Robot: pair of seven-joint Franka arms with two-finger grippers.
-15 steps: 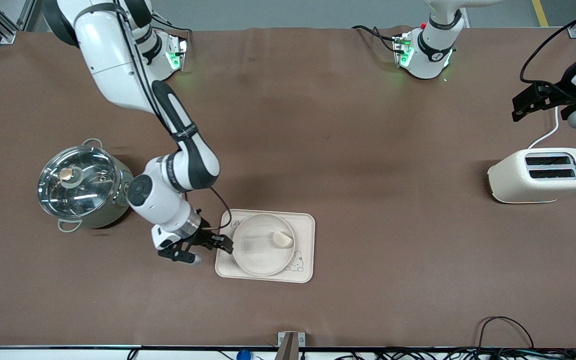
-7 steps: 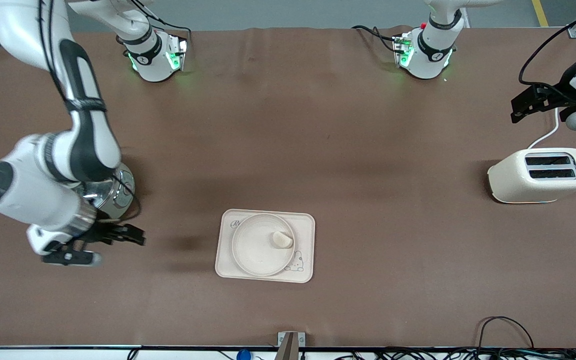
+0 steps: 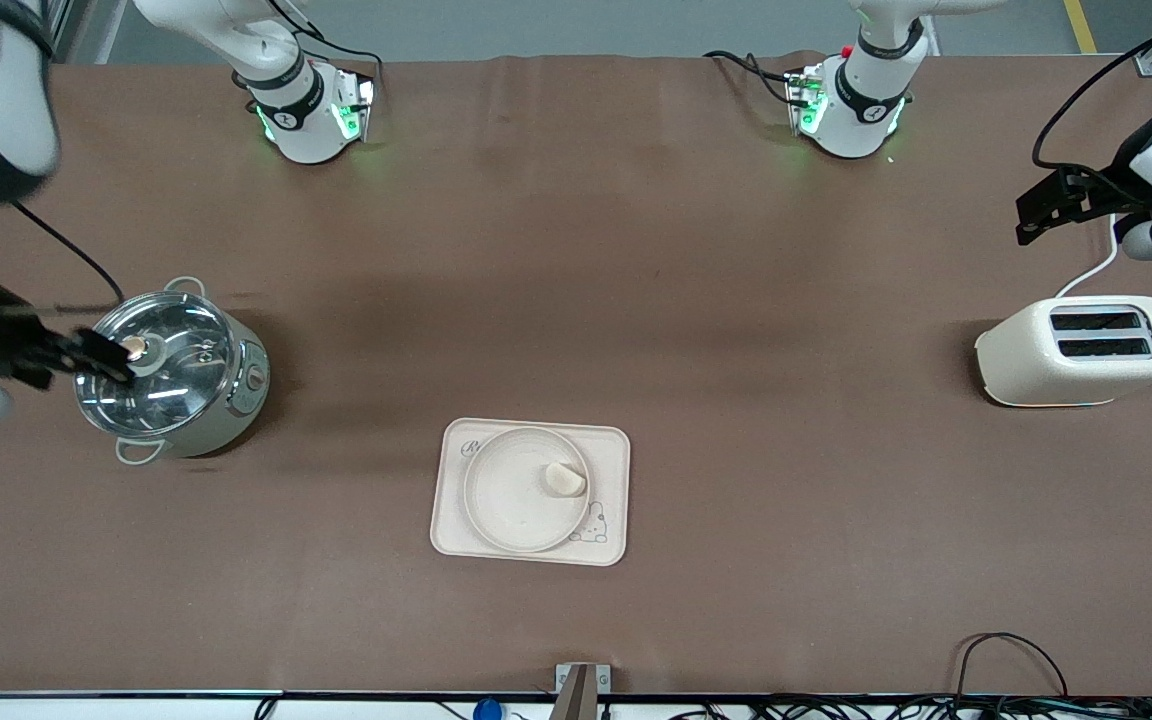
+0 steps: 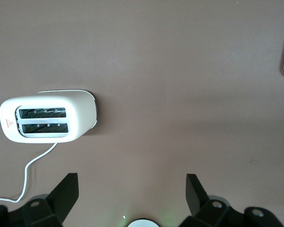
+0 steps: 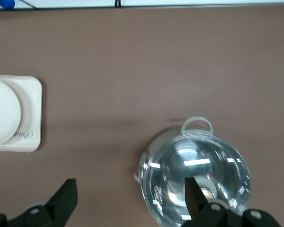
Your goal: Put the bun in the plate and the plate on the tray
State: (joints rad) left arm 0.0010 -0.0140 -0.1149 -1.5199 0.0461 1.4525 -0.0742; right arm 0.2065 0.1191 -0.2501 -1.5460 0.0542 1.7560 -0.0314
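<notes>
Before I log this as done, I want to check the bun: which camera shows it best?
The front view: the bun lies in the plate, which sits on the tray. The right wrist view shows only part of the plate and tray, no bun; the left wrist view catches only a cream edge.

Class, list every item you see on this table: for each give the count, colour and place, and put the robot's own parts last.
bun: one, pale cream, in the plate.
plate: one, cream-white, on the tray.
tray: one, cream, on the table, nearer the front camera than the pot and toaster.
pot: one, pale grey-green with glass lid, toward the right arm's end.
toaster: one, cream, toward the left arm's end, white cord attached.
table: one, brown.
right tool: one, black, open, over the pot.
left tool: one, black, open, waiting above the table by the toaster.
</notes>
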